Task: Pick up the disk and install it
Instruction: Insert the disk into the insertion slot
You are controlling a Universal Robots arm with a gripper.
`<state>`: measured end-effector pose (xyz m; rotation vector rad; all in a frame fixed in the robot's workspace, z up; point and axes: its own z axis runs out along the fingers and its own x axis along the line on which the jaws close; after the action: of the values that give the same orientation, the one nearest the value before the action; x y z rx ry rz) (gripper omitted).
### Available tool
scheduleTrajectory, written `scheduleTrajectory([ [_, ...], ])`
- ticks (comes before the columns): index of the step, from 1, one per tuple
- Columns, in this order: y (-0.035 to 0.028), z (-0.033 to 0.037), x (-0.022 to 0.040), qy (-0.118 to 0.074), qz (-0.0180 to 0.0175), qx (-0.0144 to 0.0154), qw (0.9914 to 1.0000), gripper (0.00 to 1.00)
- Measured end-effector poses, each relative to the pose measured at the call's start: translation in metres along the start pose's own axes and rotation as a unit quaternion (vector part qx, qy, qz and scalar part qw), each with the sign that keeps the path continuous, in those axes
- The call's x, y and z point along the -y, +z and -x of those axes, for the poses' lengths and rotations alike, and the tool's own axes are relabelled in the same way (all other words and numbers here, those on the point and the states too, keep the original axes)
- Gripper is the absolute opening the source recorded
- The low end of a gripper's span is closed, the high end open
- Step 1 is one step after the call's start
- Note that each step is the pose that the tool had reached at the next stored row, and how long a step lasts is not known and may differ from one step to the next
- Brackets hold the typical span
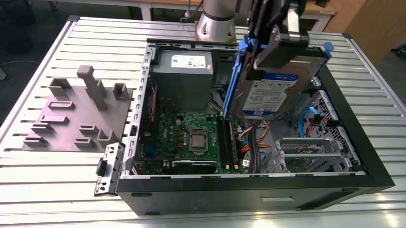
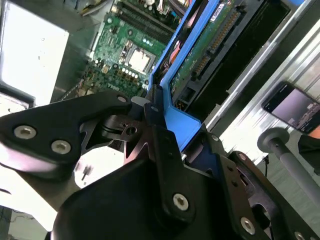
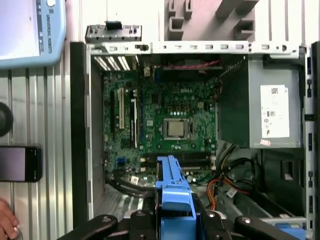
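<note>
- In the exterior view the gripper (image 1: pixel 274 45) holds the disk (image 1: pixel 269 92) aloft over the open computer case (image 1: pixel 254 187), the jaws closed on the disk's upper end.
- The disk hangs nearly upright, its white-and-blue label facing the camera and its blue carrier frame (image 1: pixel 246 52) running along its edges; it sits above the drive-cage side of the case, at the exterior view's right, clear of the parts below.
- The same view takes in the slatted metal bench (image 1: pixel 57 180), a grey fixture block (image 1: pixel 79 114) with raised pegs at the exterior view's left of the case, and the grey power supply (image 1: pixel 184 71) at the far end of the case.
- The second wrist view looks along the gripper (image 2: pixel 150 125): the black jaws clamp the blue frame, and the disk (image 2: pixel 200 50) shows its green circuit-board underside, which the exterior view hides.
- The first wrist view looks straight down into the case: motherboard (image 3: pixel 165 120) with its square processor (image 3: pixel 176 129), the power supply (image 3: pixel 272 110), and the blue frame (image 3: pixel 172 195) jutting out from between the jaws.
- That view also shows a dark phone (image 3: pixel 20 163) lying on the bench and a person's fingertips (image 3: pixel 6 222) at the edge.
</note>
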<state>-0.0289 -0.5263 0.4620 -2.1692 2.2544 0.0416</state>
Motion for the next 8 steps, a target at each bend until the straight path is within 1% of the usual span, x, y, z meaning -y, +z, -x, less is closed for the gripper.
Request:
scheduleTrajectory([
  [2, 0.0008, 0.0001, 0.0079, 0.000, 0.0002, 0.0000, 1.00000, 0.36],
  [4, 0.0014, 0.0001, 0.0136, 0.000, 0.0003, -0.0001, 1.00000, 0.36],
  [6, 0.0020, -0.0017, 0.0162, 0.000, 0.0003, -0.0001, 1.00000, 0.36],
  [8, 0.0028, -0.0066, 0.0169, 0.000, 0.0003, 0.0000, 1.00000, 0.36],
])
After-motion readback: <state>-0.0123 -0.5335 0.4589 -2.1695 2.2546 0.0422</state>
